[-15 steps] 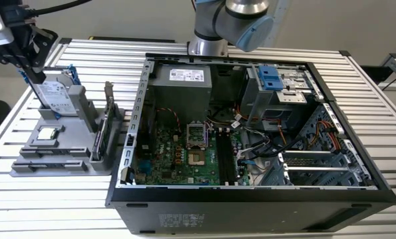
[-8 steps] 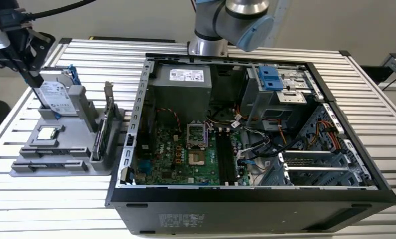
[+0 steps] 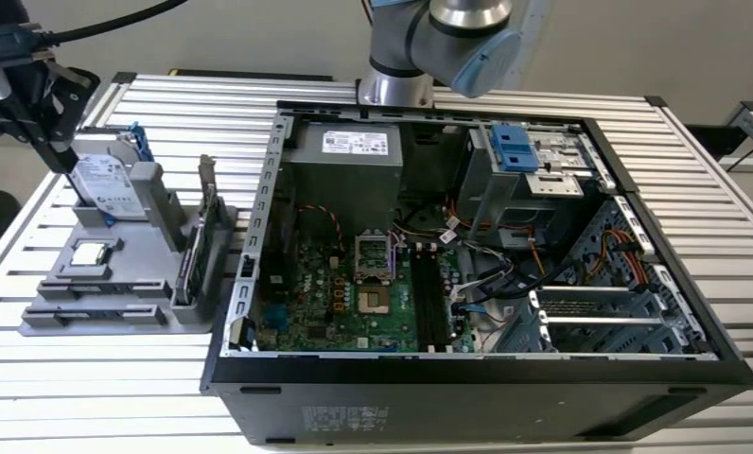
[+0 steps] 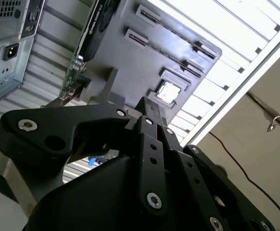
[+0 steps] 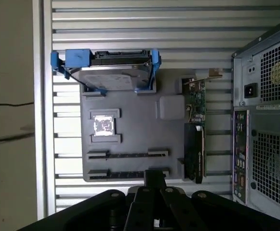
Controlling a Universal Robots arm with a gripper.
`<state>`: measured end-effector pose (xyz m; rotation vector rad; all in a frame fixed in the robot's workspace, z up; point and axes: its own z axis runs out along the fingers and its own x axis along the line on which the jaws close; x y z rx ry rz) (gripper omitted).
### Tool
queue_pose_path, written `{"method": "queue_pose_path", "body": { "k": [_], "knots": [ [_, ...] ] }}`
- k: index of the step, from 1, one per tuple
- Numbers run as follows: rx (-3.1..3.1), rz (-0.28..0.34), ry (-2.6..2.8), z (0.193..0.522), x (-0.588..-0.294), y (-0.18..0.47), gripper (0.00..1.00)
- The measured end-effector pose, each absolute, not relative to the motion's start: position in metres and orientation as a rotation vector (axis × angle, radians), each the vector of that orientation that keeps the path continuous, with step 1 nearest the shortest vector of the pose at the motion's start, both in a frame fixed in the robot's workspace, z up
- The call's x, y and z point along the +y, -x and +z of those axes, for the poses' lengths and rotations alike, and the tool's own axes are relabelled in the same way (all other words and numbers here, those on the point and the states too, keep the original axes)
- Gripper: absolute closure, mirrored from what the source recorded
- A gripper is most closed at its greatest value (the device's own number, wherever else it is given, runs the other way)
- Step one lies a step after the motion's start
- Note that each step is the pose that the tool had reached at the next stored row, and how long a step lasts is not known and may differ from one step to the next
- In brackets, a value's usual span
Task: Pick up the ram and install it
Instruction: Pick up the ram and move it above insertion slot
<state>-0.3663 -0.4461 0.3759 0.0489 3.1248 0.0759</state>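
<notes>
Two ram sticks stand on edge in the grey parts tray (image 5: 135, 132): one ram (image 5: 127, 155) and a second ram (image 5: 125, 173) beside it. In the second wrist view the same sticks are the ram (image 4: 174, 31) and the ram (image 4: 164, 53). My gripper (image 5: 154, 177) is shut and holds nothing. It hangs above the tray (image 3: 48, 326) at the exterior view's left, where the gripper (image 3: 63, 156) is near the hard drive. The fingertips (image 4: 148, 107) are pressed together above the tray.
The tray also holds a hard drive in a blue frame (image 5: 113, 77), a CPU (image 5: 103, 125) and a greenish card with a bracket (image 5: 193, 139). The open computer case (image 3: 679, 369) lies on the slatted table, with black slots (image 3: 428, 303) on its motherboard (image 3: 339, 303).
</notes>
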Motion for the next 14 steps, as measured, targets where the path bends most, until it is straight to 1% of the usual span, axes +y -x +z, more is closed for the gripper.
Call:
{"method": "queue_pose_path", "body": {
  "k": [14],
  "knots": [
    [3.125,0.076,-0.029,0.376,-0.464,0.374,1.0]
  ]
}}
